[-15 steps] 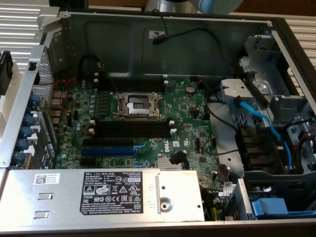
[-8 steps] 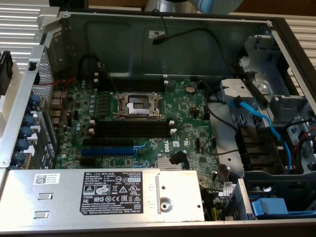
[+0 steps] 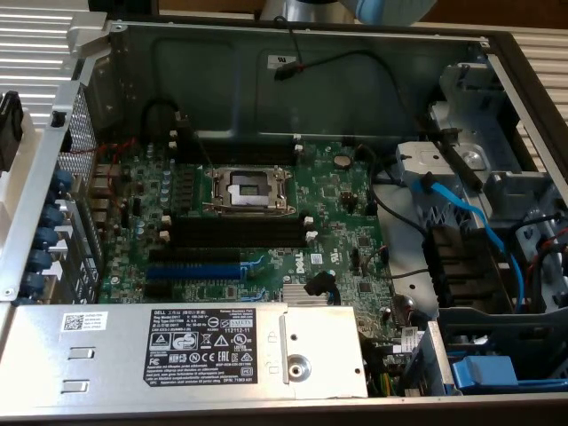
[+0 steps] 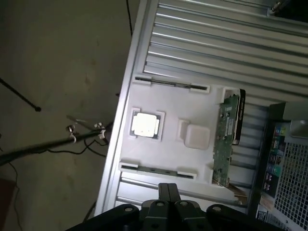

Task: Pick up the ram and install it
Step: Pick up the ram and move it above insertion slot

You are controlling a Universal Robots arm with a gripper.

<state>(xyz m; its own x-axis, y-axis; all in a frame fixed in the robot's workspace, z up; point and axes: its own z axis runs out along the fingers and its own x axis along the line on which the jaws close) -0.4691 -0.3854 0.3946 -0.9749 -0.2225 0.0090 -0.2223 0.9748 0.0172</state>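
The ram (image 4: 225, 144), two thin dark sticks, stands in holders along opposite edges of a white tray (image 4: 168, 151) on a ribbed metal table. My gripper (image 4: 168, 188) hangs above the tray's edge, well apart from the ram. Its dark fingers are shut together with nothing between them. In the exterior view the open computer case shows the motherboard with black memory slots (image 3: 235, 232) below the CPU socket (image 3: 248, 188), and no stick stands in them. A blue expansion slot (image 3: 197, 271) lies just below those slots.
The tray also carries a square silver chip (image 4: 144, 124), a small white block (image 4: 196, 136) and a long green expansion card. The case's perforated wall (image 4: 286, 163) stands beside the tray. A power supply (image 3: 204, 351), blue cables (image 3: 466, 217) and a drive cage crowd the case.
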